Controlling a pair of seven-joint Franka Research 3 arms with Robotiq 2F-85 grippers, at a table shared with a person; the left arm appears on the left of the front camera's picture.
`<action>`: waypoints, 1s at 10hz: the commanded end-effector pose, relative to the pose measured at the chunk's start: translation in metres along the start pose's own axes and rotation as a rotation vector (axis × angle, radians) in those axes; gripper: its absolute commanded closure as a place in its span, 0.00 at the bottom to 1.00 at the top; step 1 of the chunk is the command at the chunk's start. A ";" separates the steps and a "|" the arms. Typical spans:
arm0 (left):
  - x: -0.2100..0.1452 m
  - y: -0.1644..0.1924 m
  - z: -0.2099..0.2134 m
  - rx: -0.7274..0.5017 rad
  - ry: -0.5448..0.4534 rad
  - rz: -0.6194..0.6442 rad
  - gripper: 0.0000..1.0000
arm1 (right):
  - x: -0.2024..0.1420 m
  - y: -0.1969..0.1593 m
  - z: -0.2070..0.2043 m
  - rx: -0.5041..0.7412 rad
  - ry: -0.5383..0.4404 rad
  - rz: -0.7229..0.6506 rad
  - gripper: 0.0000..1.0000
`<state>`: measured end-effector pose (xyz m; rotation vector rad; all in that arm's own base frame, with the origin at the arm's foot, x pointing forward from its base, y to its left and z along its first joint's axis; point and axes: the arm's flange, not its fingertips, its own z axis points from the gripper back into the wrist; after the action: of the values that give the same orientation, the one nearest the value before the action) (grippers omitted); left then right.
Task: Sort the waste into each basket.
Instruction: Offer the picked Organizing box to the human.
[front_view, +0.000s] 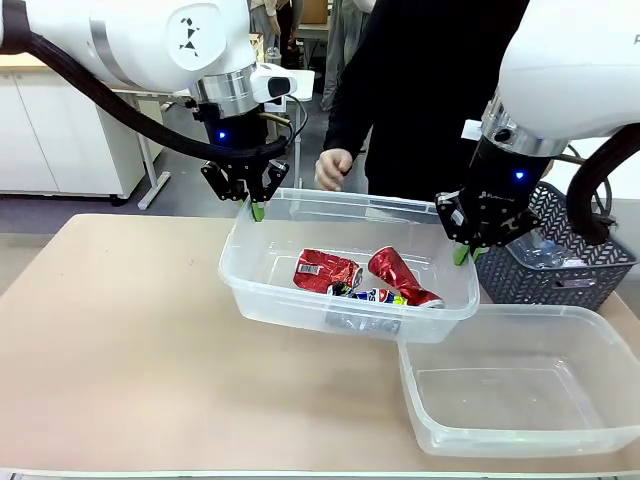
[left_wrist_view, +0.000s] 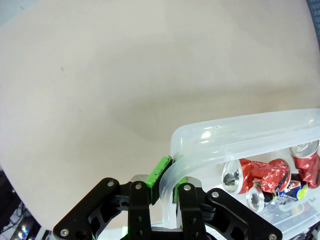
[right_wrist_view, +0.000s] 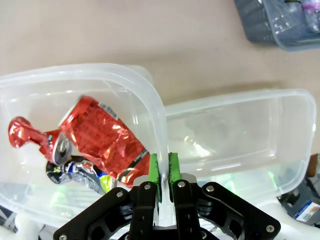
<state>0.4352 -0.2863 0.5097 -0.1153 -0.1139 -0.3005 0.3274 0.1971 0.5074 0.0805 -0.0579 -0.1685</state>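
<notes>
Both arms share one load: a clear tub (front_view: 262, 292) with crushed red cans (front_view: 326, 270) lying on its floor. The left gripper (front_view: 257, 210) is clamped on the rim at the tub's far left corner; its wrist view shows the green pads (left_wrist_view: 160, 170) squeezing the rolled edge (left_wrist_view: 240, 125) from both sides. The right gripper (front_view: 463, 255) pinches the wall at the opposite end, and its wrist view shows its pads (right_wrist_view: 154, 170) shut tight on the thin plastic (right_wrist_view: 159, 112), with a can (right_wrist_view: 100, 135) just inside.

The tub looks raised a little off the worktop (front_view: 120, 340), around its middle, and its near right corner overlaps the rim of a second, empty tub (front_view: 520, 400) by the near right edge. A blue basket (front_view: 585, 275) with what seem to be clear bottles (front_view: 545, 252) stands at the right edge, and a person's hand (front_view: 333, 168) hangs beyond the far edge.

The step appears to be a two-arm carry. To do it well, both arms should travel at one pace and one height, with the gap between them constant (a thin rim slips out if the wall is stretched or buckled). Level carrying stops the cans sliding to one end. The path should clear the empty tub's rim, and the base should rest flat on the worktop before either grip lets go.
</notes>
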 end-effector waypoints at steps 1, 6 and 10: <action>-0.002 0.001 0.003 -0.001 -0.015 0.005 0.92 | -0.001 -0.001 -0.001 0.000 0.001 0.003 0.91; -0.002 0.001 0.003 -0.001 -0.015 0.005 0.92 | -0.001 -0.001 -0.001 0.000 0.001 0.003 0.91; 0.030 0.024 0.020 0.006 -0.043 0.028 0.92 | 0.070 0.032 0.025 -0.009 -0.002 0.094 0.91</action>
<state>0.4502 -0.2745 0.5177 -0.1095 -0.1331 -0.2807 0.3643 0.2054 0.5214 0.0736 -0.0638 -0.1266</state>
